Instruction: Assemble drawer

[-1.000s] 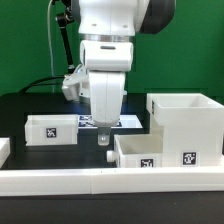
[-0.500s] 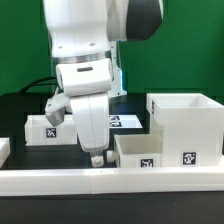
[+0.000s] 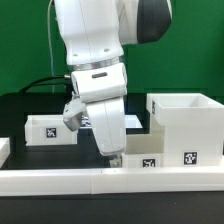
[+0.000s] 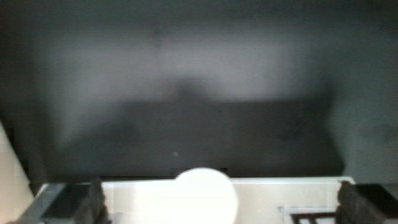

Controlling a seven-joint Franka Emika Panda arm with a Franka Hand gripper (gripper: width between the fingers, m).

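White plastic tray (image 3: 137,150) lies between the gripper's (image 3: 113,158) wide-spread fingers (image 4: 71,203), just beside the tall box shell (image 3: 186,116); whether they touch it is unclear.

The hand (image 3: 113,158) hangs just beside a tray (image 3: 140,152).

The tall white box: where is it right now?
In the exterior view the tall box stands on that view's right, directly beside a small tray.

White rail (image 3: 60,181) along front of black table (image 3: 35,105).
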